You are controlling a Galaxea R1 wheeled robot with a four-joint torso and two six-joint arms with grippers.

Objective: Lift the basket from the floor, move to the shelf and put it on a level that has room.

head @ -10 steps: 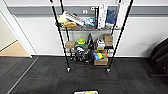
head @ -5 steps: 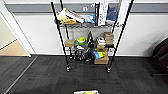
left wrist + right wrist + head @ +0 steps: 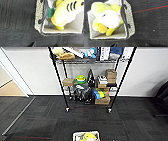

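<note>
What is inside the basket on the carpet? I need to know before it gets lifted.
The basket holds a yellow-and-white plush toy, and the left wrist view shows something green beside it. The toy covers much of the basket's bottom, so anything beneath it cannot be seen.

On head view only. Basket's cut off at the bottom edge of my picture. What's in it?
Observer: A yellow and white plush toy lies in the basket, seen from the right wrist view.
Operator: Anything else in there?
Observer: Left wrist view shows something green tucked under the plush; I cannot tell what it is.
Operator: Handles free?
Observer: A dark loop handle hangs bare on the left-side wall, with nothing gripping it.
Operator: Other side?
Observer: The right-side handle is also bare, and the basket sits on the dark carpet floor.
</note>
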